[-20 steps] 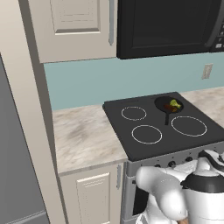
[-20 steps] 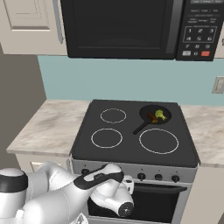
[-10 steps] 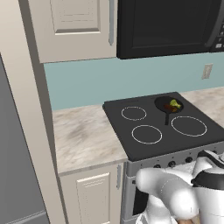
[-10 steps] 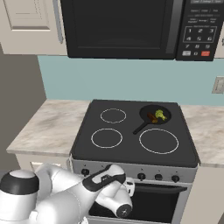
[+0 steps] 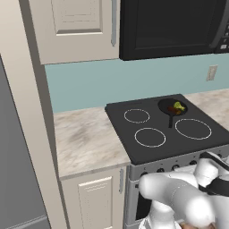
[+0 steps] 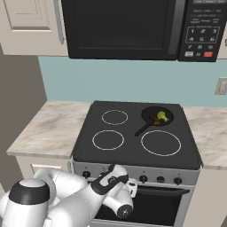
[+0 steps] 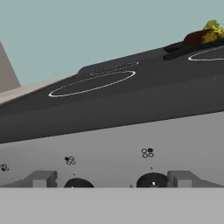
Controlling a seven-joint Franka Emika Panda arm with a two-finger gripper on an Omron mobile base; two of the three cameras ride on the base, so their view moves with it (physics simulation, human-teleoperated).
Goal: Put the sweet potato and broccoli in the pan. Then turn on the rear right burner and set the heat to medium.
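My gripper [image 6: 131, 188] sits low at the stove front's knobs [image 7: 153, 180], jaws apart, holding nothing; it's dropped lower than a second ago. Farther back, pan [image 6: 156, 118] on the rear right burner holds sweet potato [image 6: 154, 119] and broccoli [image 6: 162, 116], unmoved.

Glossy white rounded arm [image 6: 66, 199], dark joint bands, black-capped white hand.
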